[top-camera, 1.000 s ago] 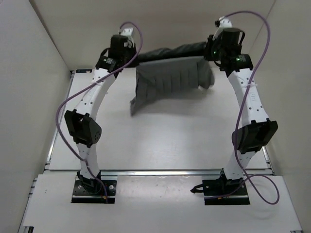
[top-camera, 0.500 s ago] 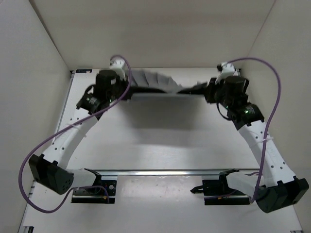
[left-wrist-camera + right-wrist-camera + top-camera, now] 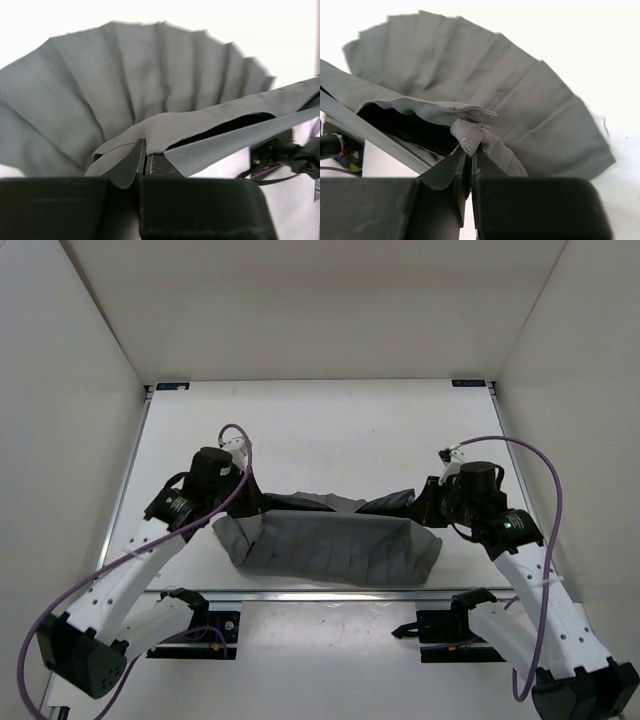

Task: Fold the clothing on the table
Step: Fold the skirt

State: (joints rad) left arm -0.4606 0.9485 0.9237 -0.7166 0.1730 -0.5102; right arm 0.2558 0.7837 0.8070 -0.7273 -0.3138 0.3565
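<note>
1. White walls stand on three sides of the flat white table that I look down on.
2. I see the clothing, a grey piece with many pleats, low over the near part of the table, close to the metal rail.
3. It stretches from side to side between my two arms, and the pleats fan out toward the front.
4. My left gripper is at the left end of the clothing, with its fingers pinched tight on the grey band edge.
5. From the left wrist camera I see the band run off toward the other arm, and the pleats spread out behind it like a fan.
6. My right gripper is at the right end, with its fingers squeezed together on a bunched bit of the band.
7. From the right wrist camera I see the band sag a little, with a dark gap under it.
8. Both arms are bent low over the table.
</note>
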